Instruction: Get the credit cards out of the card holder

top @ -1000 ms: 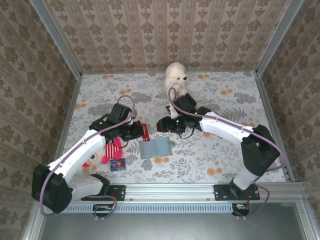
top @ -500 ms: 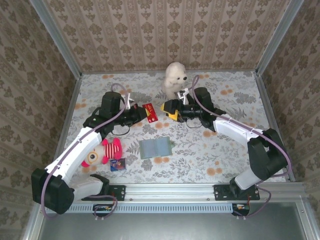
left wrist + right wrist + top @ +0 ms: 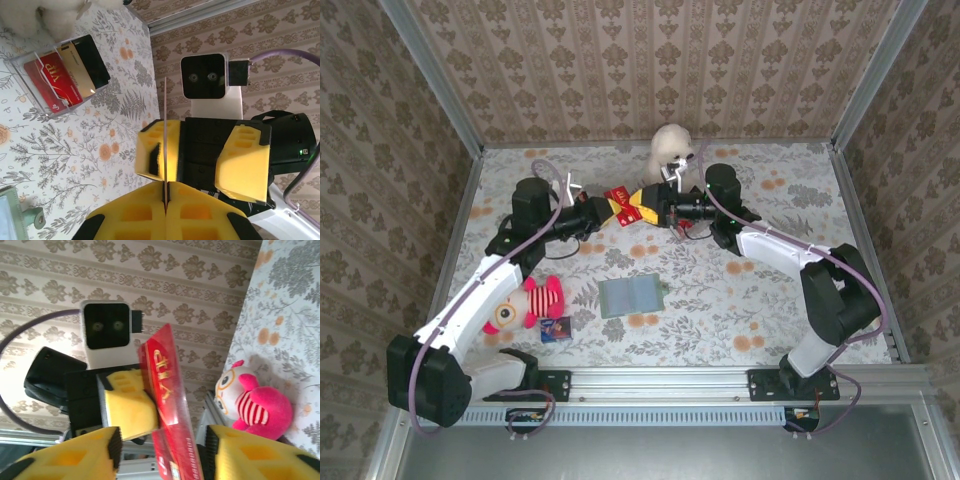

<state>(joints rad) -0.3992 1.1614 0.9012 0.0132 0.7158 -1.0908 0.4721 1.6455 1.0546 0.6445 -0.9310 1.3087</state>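
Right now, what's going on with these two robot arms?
The left gripper is shut on a red credit card, holding it above the table. The right gripper faces it with jaws open on either side of that card, apparently a handover. The sage-green card holder lies open on the table nearer the arms.

left claw pinched shut; right claw parted, facing it tip-to-tip

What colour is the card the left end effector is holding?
The card is red, clearest in the right wrist view.
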